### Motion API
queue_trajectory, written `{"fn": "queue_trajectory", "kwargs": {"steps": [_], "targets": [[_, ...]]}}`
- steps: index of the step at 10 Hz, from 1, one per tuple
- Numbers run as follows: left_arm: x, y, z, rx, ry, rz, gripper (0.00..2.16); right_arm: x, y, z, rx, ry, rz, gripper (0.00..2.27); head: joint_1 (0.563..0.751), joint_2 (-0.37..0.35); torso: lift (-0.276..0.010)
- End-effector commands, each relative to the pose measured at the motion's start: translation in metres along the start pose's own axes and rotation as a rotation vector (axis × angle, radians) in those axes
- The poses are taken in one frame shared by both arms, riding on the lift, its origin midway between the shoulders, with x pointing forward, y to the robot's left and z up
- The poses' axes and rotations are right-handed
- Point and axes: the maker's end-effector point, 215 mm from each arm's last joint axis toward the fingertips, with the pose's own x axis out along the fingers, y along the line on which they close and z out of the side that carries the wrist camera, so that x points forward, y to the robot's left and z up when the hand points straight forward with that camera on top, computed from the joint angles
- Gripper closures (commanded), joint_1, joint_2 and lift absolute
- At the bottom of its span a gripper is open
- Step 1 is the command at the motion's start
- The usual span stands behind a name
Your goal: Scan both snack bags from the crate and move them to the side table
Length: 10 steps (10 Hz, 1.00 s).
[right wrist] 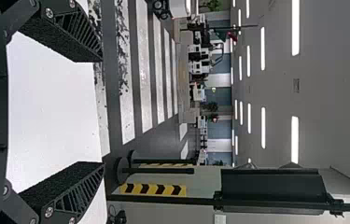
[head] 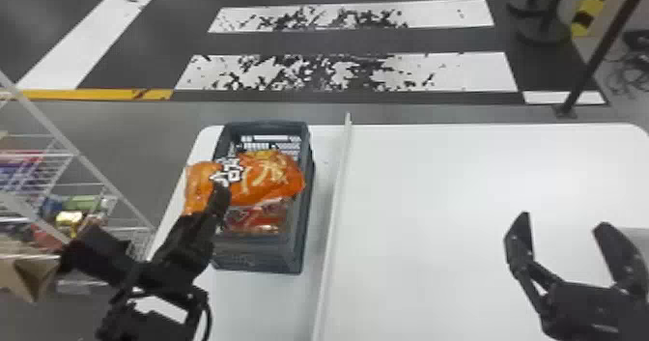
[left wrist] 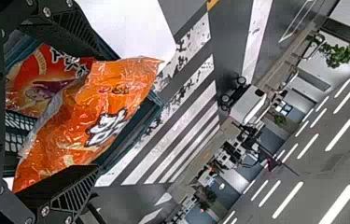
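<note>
The left gripper (head: pixel 206 213) is positioned at the crate (head: pixel 258 258), on its left side; its fingers are set wide, with part of the orange snack bag (head: pixel 273 180) between them in the left wrist view. Whether either finger presses on the bag cannot be told. The orange snack bag lies crosswise over the crate, one end extending beyond the crate's left wall. The red snack bag (head: pixel 261 218) (partly covered by the orange one) lies inside the crate, nearer the robot. The crate occupies the left part of the white table (head: pixel 449 195), just beside a raised white strip (head: pixel 331 214) that divides the surface. The right gripper (head: pixel 564 234), its fingers likewise wide and with nothing between them, is over the table's right part, well apart from the crate. A wire rack (head: pixel 88 166) bearing packaged goods stands at the left.
</note>
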Motion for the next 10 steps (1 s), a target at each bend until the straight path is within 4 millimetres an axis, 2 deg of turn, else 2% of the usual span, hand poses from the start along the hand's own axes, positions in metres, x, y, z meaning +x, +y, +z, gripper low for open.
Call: {"fn": "queue_trajectory", "kwargs": {"steps": [1, 5, 6, 7, 8, 9, 10], "targets": [[0.005, 0.002, 0.008, -0.002, -0.015, 0.013, 0.15, 0.0, 0.001, 0.001, -0.002, -0.002, 0.003, 0.14, 0.695, 0.136, -0.029], [0.02, 0.012, 0.01, 0.008, -0.021, 0.043, 0.21, 0.001, 0.004, 0.001, -0.002, -0.003, 0.011, 0.14, 0.695, 0.16, -0.029], [0.023, 0.014, 0.009, 0.019, -0.023, 0.047, 0.47, 0.002, 0.005, 0.001, -0.001, -0.005, 0.012, 0.14, 0.695, 0.164, -0.029], [0.025, 0.015, 0.004, 0.035, -0.005, 0.052, 0.97, 0.002, 0.004, 0.001, -0.002, -0.005, 0.013, 0.14, 0.695, 0.166, -0.029], [0.027, 0.015, -0.005, 0.052, 0.03, 0.05, 1.35, 0.002, 0.004, 0.001, -0.002, -0.005, 0.013, 0.14, 0.695, 0.166, -0.029], [0.027, 0.012, -0.009, 0.077, 0.041, 0.038, 1.43, 0.002, 0.005, 0.001, -0.001, -0.005, 0.012, 0.14, 0.695, 0.161, -0.029], [0.026, 0.013, -0.006, 0.094, 0.037, 0.051, 2.0, 0.001, 0.005, 0.001, 0.0, -0.004, 0.013, 0.14, 0.695, 0.152, -0.029]]}}
